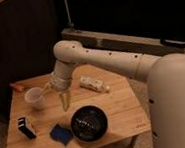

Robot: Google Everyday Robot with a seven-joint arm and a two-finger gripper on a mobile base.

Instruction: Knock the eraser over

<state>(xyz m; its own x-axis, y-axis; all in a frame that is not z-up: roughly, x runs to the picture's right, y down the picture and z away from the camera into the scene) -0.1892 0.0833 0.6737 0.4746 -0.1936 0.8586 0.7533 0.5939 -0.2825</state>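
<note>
The eraser (25,127), a small black block with a white band, stands upright near the front left corner of the wooden table (122,103). My gripper (65,101) hangs on the white arm (104,59) over the middle of the table, its yellowish fingers pointing down. It is open and holds nothing. It sits to the right of the eraser and further back, well apart from it, just right of the white cup (34,96).
A blue soft pad (60,134) and a black bowl (89,123) lie near the front edge, right of the eraser. A white oblong packet (93,83) lies at the back right. An orange object (18,87) sits at the back left edge.
</note>
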